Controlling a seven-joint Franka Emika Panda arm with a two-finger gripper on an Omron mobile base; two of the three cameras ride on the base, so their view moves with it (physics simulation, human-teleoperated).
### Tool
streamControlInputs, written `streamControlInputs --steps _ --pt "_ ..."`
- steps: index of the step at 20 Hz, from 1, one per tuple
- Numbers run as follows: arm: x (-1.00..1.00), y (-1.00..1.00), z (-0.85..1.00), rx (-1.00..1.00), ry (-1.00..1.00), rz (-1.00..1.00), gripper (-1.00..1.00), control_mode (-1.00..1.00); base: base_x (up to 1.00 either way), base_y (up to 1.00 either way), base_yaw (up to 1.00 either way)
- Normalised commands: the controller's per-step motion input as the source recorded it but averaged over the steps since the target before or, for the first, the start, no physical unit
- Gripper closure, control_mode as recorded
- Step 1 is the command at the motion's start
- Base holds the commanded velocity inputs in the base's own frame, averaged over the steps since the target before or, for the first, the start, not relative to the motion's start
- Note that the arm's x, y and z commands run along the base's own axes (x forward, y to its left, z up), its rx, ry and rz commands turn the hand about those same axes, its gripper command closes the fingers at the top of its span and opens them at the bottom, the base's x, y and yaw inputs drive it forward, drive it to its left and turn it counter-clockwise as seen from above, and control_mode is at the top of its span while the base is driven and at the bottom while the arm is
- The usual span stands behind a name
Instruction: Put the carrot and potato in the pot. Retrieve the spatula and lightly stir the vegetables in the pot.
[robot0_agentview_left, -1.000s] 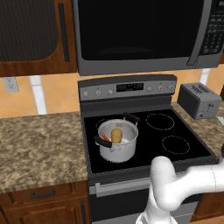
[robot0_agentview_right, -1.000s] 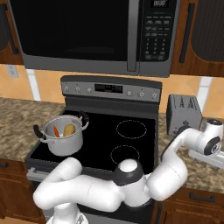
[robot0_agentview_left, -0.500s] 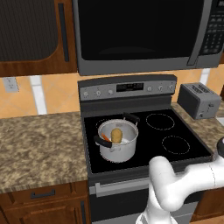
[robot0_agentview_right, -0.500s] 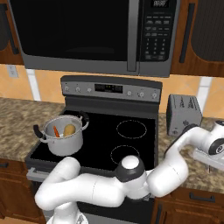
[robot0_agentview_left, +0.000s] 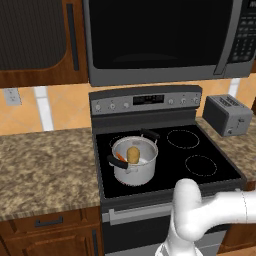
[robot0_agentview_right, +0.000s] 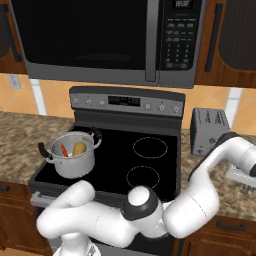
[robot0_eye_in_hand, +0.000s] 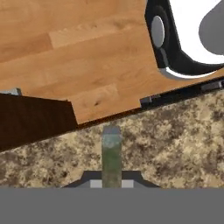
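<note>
looking at the stove, i count the first half as done: the carrot (robot0_agentview_left: 121, 158) and the potato (robot0_agentview_left: 133, 154) both sit inside the pot (robot0_agentview_left: 134, 172), which stands on the near left burner of the stove (robot0_agentview_left: 210, 145), the carrot leaning on the left side and the potato beside it toward the middle. what is left is the stirring. my arm reaches far right, over the counter (robot0_agentview_right: 239, 192) beyond the toaster (robot0_agentview_right: 209, 130). my gripper (robot0_eye_in_hand: 111, 183) is closed down narrow on a slim greenish-grey handle (robot0_eye_in_hand: 111, 148) lying on the speckled counter, which i judge to be the spatula. lifting it, carrying it left to the pot and stirring are not yet done.
</note>
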Motion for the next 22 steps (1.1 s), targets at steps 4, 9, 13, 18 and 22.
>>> streamControlInputs --steps 4,9,13,18,22 --pt "-0.81 1.00 0.24 -0.53 -0.13 0.46 1.00 -1.00 0.00 0.00 0.00" --pt "-0.83 1.00 0.35 -0.53 -0.12 0.41 1.00 -1.00 0.00 0.00 0.00" --pt "-0.83 1.00 0.88 -0.56 -0.03 0.40 1.00 -1.00 0.00 0.00 0.00" --pt "-0.55 1.00 1.00 -0.62 0.00 0.33 1.00 -1.00 0.00 0.00 0.00" --pt "-0.46 0.99 0.73 -0.70 -0.01 0.37 1.00 -1.00 0.00 0.00 0.00"
